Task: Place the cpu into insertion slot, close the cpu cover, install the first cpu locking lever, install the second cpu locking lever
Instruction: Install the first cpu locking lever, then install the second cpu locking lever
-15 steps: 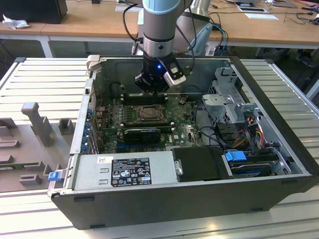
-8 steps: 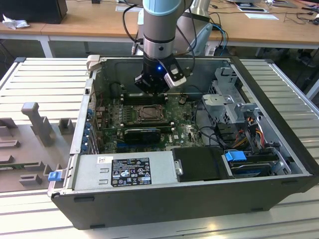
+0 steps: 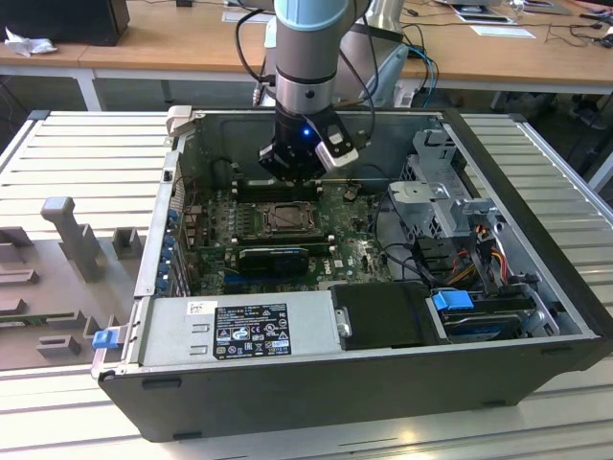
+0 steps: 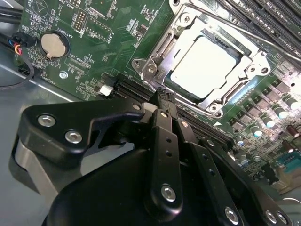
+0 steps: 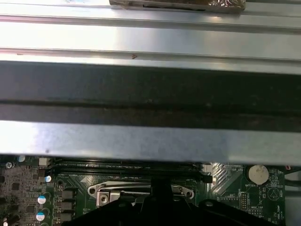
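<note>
In the second wrist view, the cpu (image 4: 205, 67) sits in the insertion slot (image 4: 162, 49), upper right of frame, with the cpu cover (image 4: 254, 66) apparently lowered around it. The gripper (image 4: 162, 96), fingers together and empty, has its tips at the socket's edge.

Even room light, glare on the cpu (image 4: 207, 66)

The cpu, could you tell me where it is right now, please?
The cpu sits in the insertion slot, framed by the cpu cover, just beyond the gripper in the second wrist view.
</note>
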`<state>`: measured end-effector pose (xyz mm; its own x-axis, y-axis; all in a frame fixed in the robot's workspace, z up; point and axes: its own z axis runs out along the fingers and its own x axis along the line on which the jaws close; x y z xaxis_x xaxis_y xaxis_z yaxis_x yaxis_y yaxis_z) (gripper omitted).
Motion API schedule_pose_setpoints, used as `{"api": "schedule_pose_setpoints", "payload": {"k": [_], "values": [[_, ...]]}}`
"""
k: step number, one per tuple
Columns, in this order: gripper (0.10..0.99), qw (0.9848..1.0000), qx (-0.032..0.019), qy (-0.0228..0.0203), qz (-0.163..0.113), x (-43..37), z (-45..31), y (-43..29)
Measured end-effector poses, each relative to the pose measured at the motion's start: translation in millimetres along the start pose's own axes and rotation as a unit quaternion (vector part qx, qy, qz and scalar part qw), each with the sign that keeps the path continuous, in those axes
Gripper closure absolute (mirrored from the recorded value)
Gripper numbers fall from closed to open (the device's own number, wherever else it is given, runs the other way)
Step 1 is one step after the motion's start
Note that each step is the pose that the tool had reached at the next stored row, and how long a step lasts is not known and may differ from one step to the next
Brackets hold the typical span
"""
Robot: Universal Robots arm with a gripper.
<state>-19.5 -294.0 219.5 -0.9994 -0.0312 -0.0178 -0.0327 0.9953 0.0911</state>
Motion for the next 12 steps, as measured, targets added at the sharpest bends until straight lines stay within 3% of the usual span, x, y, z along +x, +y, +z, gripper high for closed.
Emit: {"api": "schedule_pose_setpoints", "payload": {"k": [3, 5, 9, 12], "values": [[0.98, 1.0, 0.0, 0.0, 0.0, 0.0, -0.2, -2.0], [0.98, 1.0, 0.0, 0.0, 0.0, 0.2, -0.7, -7.3], [0.98, 1.0, 0.0002, 0.0, 0.0, -0.1, -18.6, -6.7], [0.98, 1.0, 0.0024, 0.0, 0.0, -0.5, -40.9, -4.7]]}}
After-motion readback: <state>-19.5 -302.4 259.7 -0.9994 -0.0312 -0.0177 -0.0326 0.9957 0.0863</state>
